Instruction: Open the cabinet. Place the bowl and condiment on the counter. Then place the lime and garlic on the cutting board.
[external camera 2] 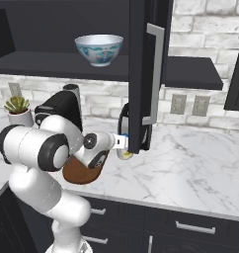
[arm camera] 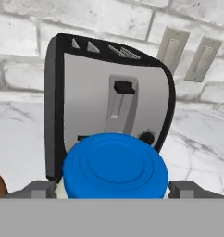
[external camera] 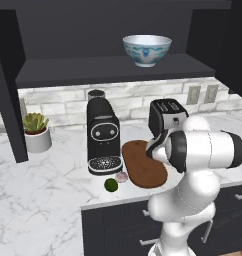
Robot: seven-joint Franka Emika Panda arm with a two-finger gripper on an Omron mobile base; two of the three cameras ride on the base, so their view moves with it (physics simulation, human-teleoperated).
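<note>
The condiment jar (arm camera: 115, 167) fills the lower centre of the hand view, its round blue lid toward the camera, standing in front of the toaster (arm camera: 109, 99). The pincer (arm camera: 113, 190) stands spread wide, one finger tip on either side of the jar; whether the tips touch it I cannot tell. The jar looks small, light, rigid and smooth-sided, so probably slippery; its cream body below the lid is the best hold. That body is mostly cut off, and in the right base view the cabinet door (external camera 2: 147, 74) hides the hand's tip.
</note>
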